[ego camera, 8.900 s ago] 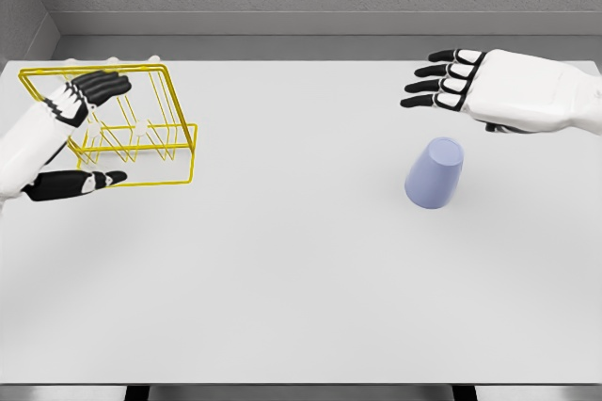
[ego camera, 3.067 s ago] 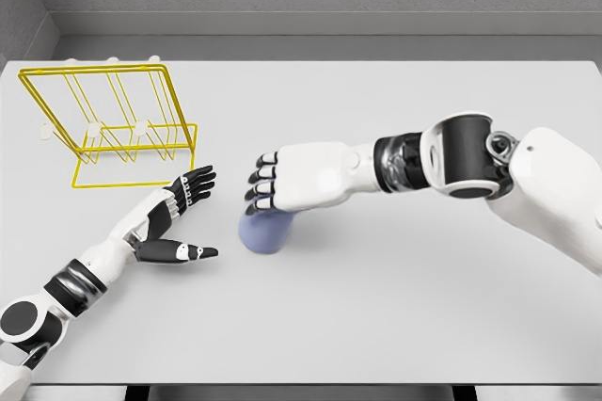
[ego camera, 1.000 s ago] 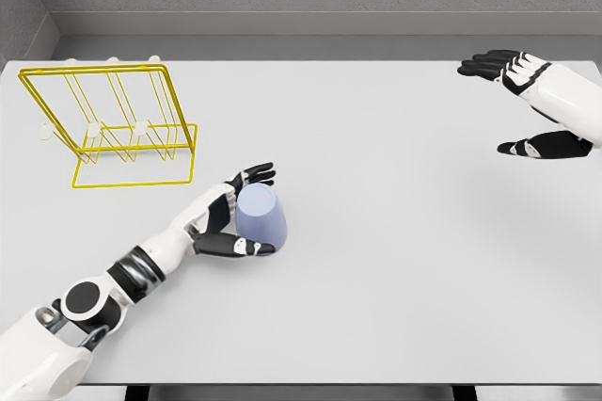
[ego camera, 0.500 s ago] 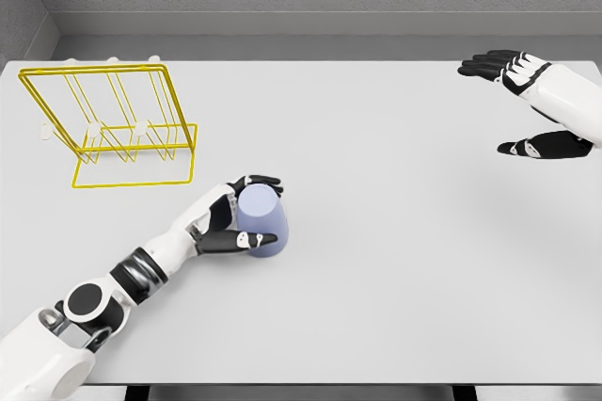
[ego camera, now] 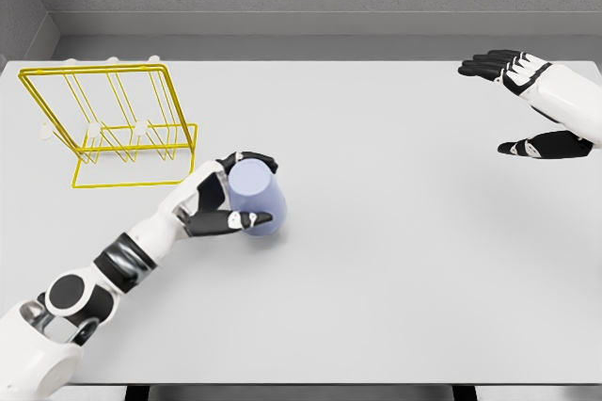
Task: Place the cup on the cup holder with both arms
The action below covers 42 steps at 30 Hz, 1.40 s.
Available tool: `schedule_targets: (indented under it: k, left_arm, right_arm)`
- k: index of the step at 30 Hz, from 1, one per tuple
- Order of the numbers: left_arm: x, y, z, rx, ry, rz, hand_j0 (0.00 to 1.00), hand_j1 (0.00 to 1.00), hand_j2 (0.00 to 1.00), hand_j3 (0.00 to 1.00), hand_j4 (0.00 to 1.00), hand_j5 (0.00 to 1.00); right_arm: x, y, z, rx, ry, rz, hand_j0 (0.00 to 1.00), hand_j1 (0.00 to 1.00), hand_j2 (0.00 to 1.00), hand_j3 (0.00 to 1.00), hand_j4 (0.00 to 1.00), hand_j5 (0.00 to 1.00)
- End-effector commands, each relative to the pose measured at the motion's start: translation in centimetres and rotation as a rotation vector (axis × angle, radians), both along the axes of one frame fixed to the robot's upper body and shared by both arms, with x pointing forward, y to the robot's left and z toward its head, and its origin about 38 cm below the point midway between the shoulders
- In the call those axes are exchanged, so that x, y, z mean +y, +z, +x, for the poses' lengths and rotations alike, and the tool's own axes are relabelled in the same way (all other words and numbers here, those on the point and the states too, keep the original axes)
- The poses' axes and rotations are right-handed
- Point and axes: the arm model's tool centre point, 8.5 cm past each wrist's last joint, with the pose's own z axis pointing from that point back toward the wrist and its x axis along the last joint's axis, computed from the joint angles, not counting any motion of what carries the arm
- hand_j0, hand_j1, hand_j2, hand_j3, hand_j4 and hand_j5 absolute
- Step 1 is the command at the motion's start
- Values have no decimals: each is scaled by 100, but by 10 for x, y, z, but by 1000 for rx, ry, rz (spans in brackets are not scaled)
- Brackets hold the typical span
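The robot's left hand (ego camera: 218,205) wraps its fingers around a lavender cup (ego camera: 255,200) just above the white table (ego camera: 395,269), right of the yellow wire cup holder (ego camera: 113,128) (a light, rigid, probably slick cup, best gripped mid-wall), while the right hand (ego camera: 531,104) hovers open.

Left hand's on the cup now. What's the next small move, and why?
Probably carry the lifted cup toward the holder: the left hand already wraps it, and the yellow cup holder stands up and to the left, apart. The right hand waits far right.
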Motion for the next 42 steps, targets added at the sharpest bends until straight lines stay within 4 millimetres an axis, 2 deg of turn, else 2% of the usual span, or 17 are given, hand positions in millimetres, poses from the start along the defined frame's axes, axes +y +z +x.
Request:
schedule_targets:
  k: [1, 7, 9, 25, 42]
  left_arm:
    - [10, 15, 3, -33, 14, -5, 66, 66, 66, 66, 66, 66]
    - [40, 34, 14, -73, 65, 20, 67, 67, 67, 67, 67, 67]
    - [45, 38, 16, -78, 74, 14, 67, 67, 67, 67, 67, 67]
    - [62, 65, 25, -150, 83, -11, 69, 69, 69, 69, 69, 69]
    - [95, 90, 29, -210, 115, 29, 71, 71, 71, 71, 71, 71]
  right_arm:
    - [0, 1, 0, 1, 1, 8, 100, 100, 100, 100, 100, 100]
    - [0, 1, 0, 1, 1, 8, 100, 100, 100, 100, 100, 100]
    - [0, 1, 0, 1, 1, 8, 100, 100, 100, 100, 100, 100]
    - [0, 1, 0, 1, 1, 7, 100, 100, 100, 100, 100, 100]
    - [2, 2, -1, -2, 7, 8, 100, 100, 100, 100, 100, 100]
